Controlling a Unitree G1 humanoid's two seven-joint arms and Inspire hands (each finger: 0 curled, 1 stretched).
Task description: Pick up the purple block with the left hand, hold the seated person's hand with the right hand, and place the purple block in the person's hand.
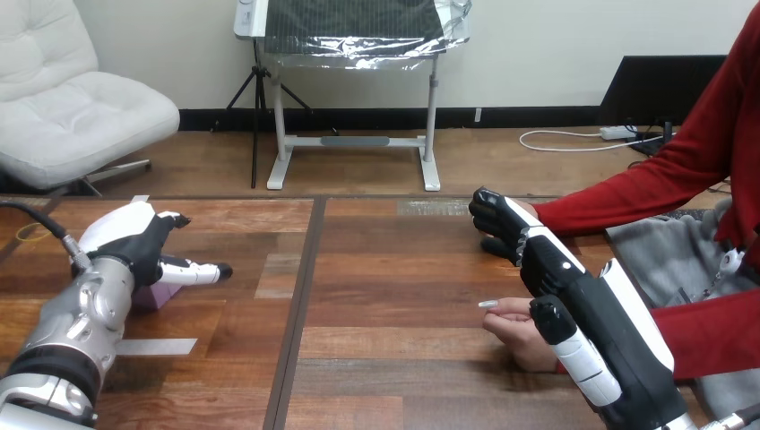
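Purple is seen low at the table's left side, where the purple block (pixel 151 297) rests on the wooden table (pixel 376 269) directly beneath the left hand (pixel 134 240). Its upper part is covered by the palm, so that only a pale corner and side are exposed. The left hand is held spread, with its fingers (pixel 193 271) stretched toward the table's middle and closed on nothing. The block is judged to be touched from above, or nearly so, but not gripped. The relation on which the coming move turns is therefore vertical: the block lies under the palm and slightly toward the robot, so a downward closing round it is called for rather than a reach. The block's long axis cannot be made out, since too little of it is uncovered. The right hand (pixel 574 287) is placed well apart at the table's right side, lying over the wrist end of the person's hand (pixel 513 324), which rests on the table loosely curled with nothing seen in it. The right hand is open and not closed on that hand. A red sleeve (pixel 618 193) is stretched toward the right hand's far end. The left hand is by far the nearer to the block. The only receptacle named by the task is the person's hand, and the table's middle must be crossed to reach it.
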